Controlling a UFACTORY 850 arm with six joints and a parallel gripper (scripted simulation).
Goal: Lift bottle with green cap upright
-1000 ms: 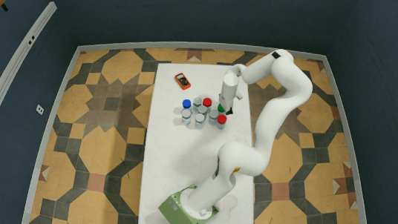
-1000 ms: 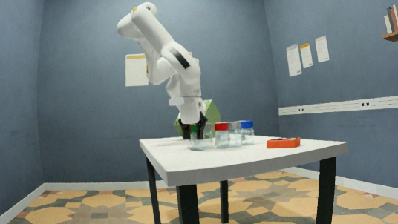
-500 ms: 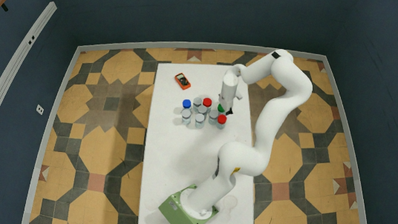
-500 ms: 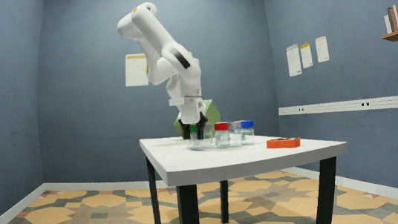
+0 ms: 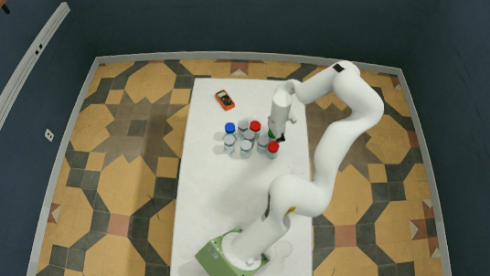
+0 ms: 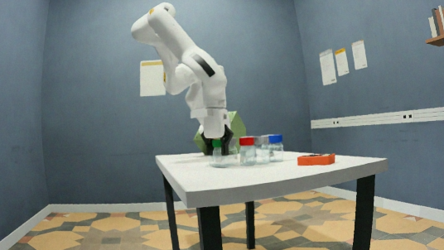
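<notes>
The bottle with the green cap stands upright on the white table, at the right edge of the bottle cluster. My gripper is open, pointing down, with its black fingers on either side of the green cap and the bottle's neck. In the top view the gripper body hides most of this bottle; only a sliver of green shows.
Other bottles stand upright close by: two red-capped bottles, a blue-capped one and several grey-capped ones. An orange multimeter lies farther along the table.
</notes>
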